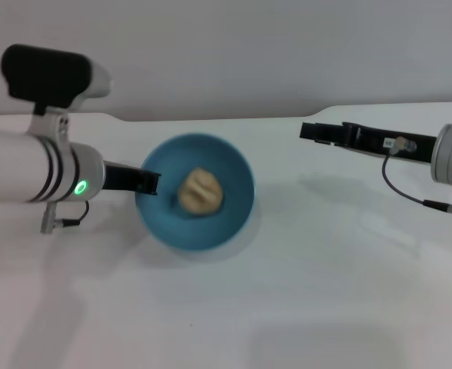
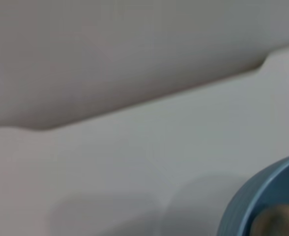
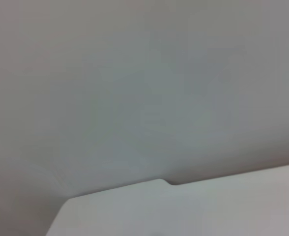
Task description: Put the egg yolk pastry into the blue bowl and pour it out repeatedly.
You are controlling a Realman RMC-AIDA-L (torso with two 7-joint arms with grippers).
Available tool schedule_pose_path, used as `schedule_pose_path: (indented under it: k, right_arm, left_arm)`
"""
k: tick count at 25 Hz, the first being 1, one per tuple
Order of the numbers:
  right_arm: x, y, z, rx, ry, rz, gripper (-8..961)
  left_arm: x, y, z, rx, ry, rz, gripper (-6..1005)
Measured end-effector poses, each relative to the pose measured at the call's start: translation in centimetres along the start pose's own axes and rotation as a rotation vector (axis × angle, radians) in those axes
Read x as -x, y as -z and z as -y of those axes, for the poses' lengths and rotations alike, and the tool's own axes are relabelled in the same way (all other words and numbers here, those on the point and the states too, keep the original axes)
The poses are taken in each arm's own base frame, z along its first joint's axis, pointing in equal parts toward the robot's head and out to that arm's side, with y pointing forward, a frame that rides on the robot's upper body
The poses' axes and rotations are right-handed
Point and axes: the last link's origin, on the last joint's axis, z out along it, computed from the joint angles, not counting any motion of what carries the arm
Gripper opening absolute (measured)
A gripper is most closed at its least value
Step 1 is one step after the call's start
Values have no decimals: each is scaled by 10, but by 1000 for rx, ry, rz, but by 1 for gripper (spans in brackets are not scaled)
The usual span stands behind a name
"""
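The smooth, glossy blue bowl (image 1: 196, 192) sits on the white table (image 1: 303, 300), with the lumpy tan pastry (image 1: 201, 191) resting inside near its middle. The left gripper (image 1: 145, 182) pinches the bowl's rim at nine o'clock. The right gripper (image 1: 318, 132) hovers at about two o'clock from the bowl, well apart; whether it is spread cannot be told.

Egg yolk pastry (image 1: 201, 191), pale tan, lumpy, lies inside blue bowl (image 1: 234, 219), near centre. Bowl round, deep, glossy, seemingly tilted, on white table (image 1: 303, 292).
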Motion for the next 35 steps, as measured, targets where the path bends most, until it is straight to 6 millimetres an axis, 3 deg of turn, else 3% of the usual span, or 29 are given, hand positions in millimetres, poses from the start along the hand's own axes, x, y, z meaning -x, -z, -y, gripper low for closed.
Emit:
schedule_pose_path:
  k: [8,15,23,35]
  right_arm:
    - [-6,2,13,-29,-35,-4,349]
    - [-10,2,18,-34,-51,-5,349]
    - [-11,2,18,-30,-54,-7,349]
    - [-9,1,17,-28,-52,-5,349]
  left_arm:
    - [19,5,5,13,51,-152,-2]
    - [34,9,-10,-38,2,-388,-2]
    - [57,29,-29,-138,-54,-754,-2]
    - [90,31,-55,-138,-221,-1022,-2]
